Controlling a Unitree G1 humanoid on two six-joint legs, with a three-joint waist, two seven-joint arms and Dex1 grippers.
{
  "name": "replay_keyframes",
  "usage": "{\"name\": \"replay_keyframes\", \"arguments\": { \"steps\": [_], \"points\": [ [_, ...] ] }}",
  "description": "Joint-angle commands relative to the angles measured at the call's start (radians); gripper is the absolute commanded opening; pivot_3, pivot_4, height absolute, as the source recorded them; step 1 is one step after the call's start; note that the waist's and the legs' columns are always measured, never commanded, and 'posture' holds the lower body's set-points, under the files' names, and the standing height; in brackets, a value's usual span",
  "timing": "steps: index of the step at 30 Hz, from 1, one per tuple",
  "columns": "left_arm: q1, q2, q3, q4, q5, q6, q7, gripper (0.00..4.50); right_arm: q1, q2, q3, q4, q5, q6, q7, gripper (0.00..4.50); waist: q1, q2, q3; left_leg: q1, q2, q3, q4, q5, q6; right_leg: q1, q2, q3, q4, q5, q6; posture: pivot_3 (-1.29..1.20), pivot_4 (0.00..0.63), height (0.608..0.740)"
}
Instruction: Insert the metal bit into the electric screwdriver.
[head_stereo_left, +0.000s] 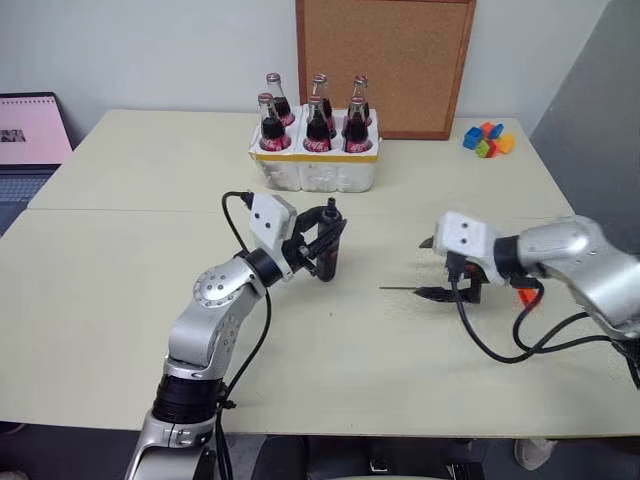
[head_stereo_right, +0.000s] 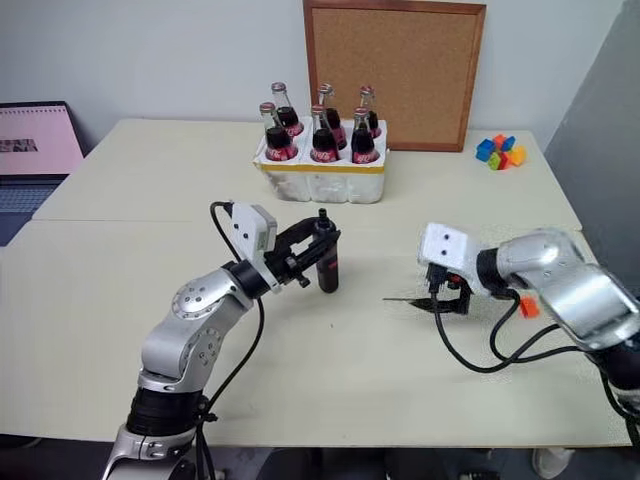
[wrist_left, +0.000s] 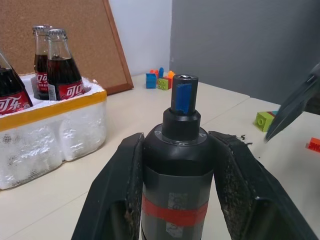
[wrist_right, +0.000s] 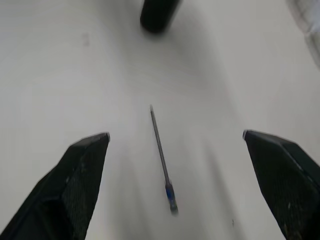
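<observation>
Left tool (head_stereo_left: 330, 232) is clamping my one electric screwdriver (wrist_left: 176, 175) upright; my right tool (wrist_right: 175, 165) is hanging spread wide over one metal bit (wrist_right: 161, 152) lying on the table (head_stereo_left: 120, 330); six bottles (head_stereo_left: 318, 125) behind.

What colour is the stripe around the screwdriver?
Red, around the black electric screwdriver; clearest in the left wrist view.

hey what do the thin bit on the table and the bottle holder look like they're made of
The metal bit: likely steel, a thin grey rod with a dull sheen and a blue band near one end. The bottle holder: probably white foam, going by its grainy, pebbled surface, with a yellow strip along the rim.
</observation>
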Motion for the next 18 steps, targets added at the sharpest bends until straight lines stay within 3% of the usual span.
{"name": "replay_keyframes", "arguments": {
  "steps": [1, 10, 13, 18],
  "points": [
    [0.003, -0.006, -0.018, -0.016, 0.016, -0.021, 0.002, 1.64, -0.1, 0.054, 0.09, 0.118, -0.115, -0.045, 0.108, 4.5, 0.0, 0.0, 0.0, 0.0, 0.0, 0.0, 0.0, 0.0, 0.0, 0.0, 0.0, 0.0, 0.0, 0.0, 0.0, 0.0, 0.15, 0.74],
    [0.028, -0.012, -0.042, -0.006, 0.035, -0.064, -0.011, 1.64, -0.226, 0.221, 0.212, 0.362, -0.282, -0.075, 0.223, 4.5, 0.001, 0.0, 0.0, 0.0, 0.001, -0.001, 0.0, 0.0, 0.0, 0.0, -0.001, 0.0, 0.0, 0.0, 0.0, 0.0, 0.15, 0.74],
    [0.033, -0.009, -0.04, 0.012, 0.041, -0.088, -0.016, 1.64, -0.248, 0.255, 0.245, 0.425, -0.339, -0.102, 0.247, 4.02, 0.0, 0.0, 0.0, 0.0, 0.0, -0.001, 0.0, 0.0, 0.0, 0.0, -0.002, 0.0, 0.0, 0.0, 0.0, 0.0, 0.15, 0.74],
    [0.04, -0.01, -0.04, 0.044, 0.053, -0.125, -0.027, 1.64, -0.261, 0.282, 0.25, 0.47, -0.379, -0.119, 0.298, 2.82, 0.0, 0.0, 0.0, 0.004, 0.0, -0.001, 0.0, 0.0, 0.0, 0.003, -0.002, 0.001, 0.0, 0.0, 0.0, 0.0, 0.15, 0.74]
  ]
}}
